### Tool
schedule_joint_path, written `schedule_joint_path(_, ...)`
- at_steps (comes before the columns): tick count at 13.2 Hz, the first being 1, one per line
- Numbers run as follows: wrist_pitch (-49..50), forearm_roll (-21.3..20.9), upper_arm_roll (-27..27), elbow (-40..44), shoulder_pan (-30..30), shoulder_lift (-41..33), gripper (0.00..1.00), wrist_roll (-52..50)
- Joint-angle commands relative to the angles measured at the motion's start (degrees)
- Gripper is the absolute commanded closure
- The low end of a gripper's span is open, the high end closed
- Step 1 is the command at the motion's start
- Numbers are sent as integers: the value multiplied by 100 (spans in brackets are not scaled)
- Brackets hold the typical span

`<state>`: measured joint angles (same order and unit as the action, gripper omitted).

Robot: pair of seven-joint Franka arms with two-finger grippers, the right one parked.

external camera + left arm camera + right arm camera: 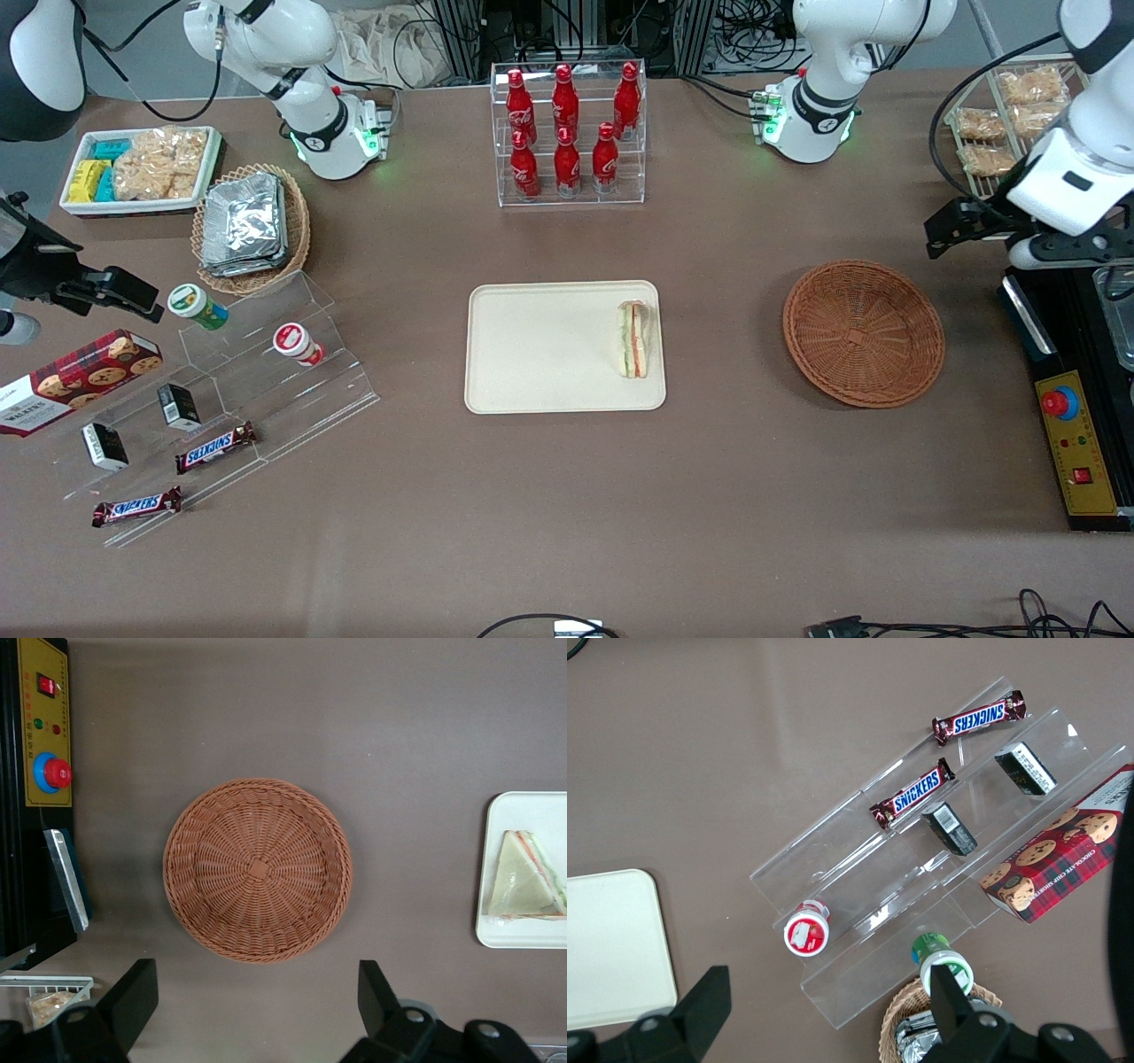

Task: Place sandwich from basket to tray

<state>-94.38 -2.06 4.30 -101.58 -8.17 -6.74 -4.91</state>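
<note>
Now the small clear-wrapped triangular sandwich [633, 339] lies on the flat cream-beige rectangular tray [540, 354], at the tray edge nearest the round reddish-brown wicker basket [864, 332]; the claw [257, 997] hangs spread wide, holding nothing, above the brown worktop [567, 496] beside the basket

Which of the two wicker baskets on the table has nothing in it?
The round reddish-brown wicker basket toward the working arm's end, right under the left gripper with its jaws open. The lighter tan basket holds silver foil packets.
</note>
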Motion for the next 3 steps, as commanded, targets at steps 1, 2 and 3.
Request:
schedule_joint_path(1, 16, 74, 89, 119, -133, -4, 0, 113)
schedule_joint_path(2, 95, 74, 89, 199, -124, 40, 0, 122)
schedule_joint_path(3, 226, 48, 89, 269, -124, 58, 0, 122)
